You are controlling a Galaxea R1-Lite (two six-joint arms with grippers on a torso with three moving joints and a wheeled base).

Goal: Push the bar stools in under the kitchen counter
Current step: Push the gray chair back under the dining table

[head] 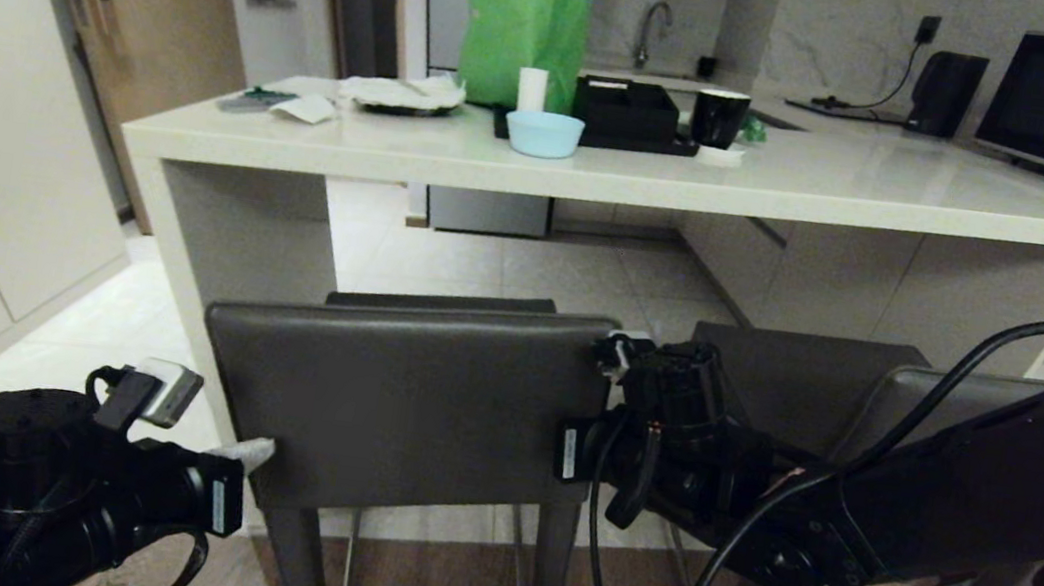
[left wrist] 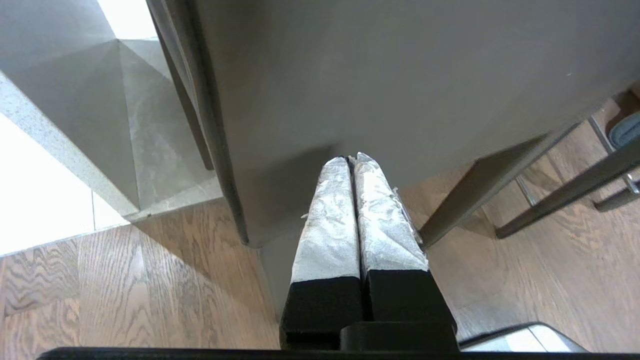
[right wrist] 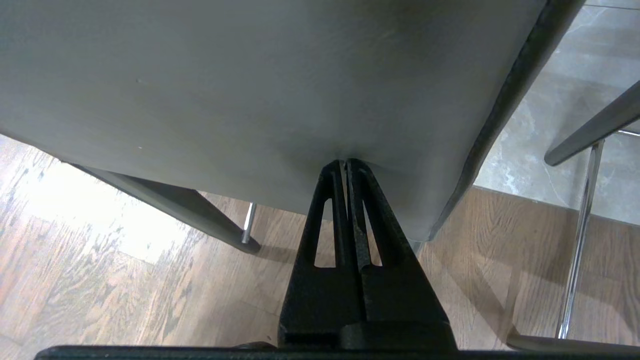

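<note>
**Both hands pressed to one stool's backrest**

The left stool (head: 402,398) stands just in front of the bench (head: 599,167), its seat partly under the slab. The left hand (left wrist: 350,162), fingers shut and holding nothing, touches the backrest's lower left corner. The right hand (right wrist: 345,165), also shut and empty, presses the right edge. The second stool (head: 803,380) stands just beside, to the right.

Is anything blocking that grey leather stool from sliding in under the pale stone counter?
Nothing visible: only bare tile floor lies between the grey leather stool and the pale stone counter. Both shut grippers, left and right, touch its backrest.
</note>
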